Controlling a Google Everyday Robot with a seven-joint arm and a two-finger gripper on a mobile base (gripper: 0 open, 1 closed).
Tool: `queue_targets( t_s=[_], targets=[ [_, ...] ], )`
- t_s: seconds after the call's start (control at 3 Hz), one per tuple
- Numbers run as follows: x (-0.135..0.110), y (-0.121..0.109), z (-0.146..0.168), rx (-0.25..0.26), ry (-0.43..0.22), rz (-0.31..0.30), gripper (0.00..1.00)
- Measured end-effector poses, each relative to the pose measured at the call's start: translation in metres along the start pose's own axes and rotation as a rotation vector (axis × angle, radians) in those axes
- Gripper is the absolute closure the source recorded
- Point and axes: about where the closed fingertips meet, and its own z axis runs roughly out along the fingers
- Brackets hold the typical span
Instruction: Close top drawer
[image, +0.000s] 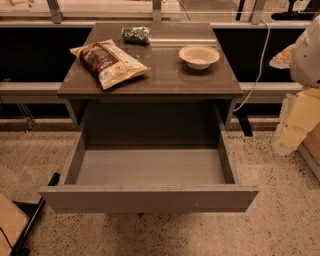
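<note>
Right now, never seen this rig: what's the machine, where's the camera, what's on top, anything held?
There is one picture, from a camera looking down at the front of a grey cabinet; where it is mounted is not on record. The machine is a mobile robot with one arm. The pale shapes at the right edge are that arm; its gripper hangs beside the cabinet, apart from the drawer, with nothing visibly held. The top drawer is pulled far out and looks empty; the job is to push it shut. On the cabinet lie a chip bag, a small green can and a white bowl.
</note>
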Motion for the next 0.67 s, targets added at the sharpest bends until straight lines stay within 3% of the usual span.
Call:
queue_targets(
  t_s=[0.33, 0.67],
  targets=[
    [0.0, 0.0, 0.0, 0.0, 0.0, 0.0, 0.0],
    [-0.0012, -0.0006, -0.0022, 0.01, -0.003, -0.001, 0.17]
  ],
)
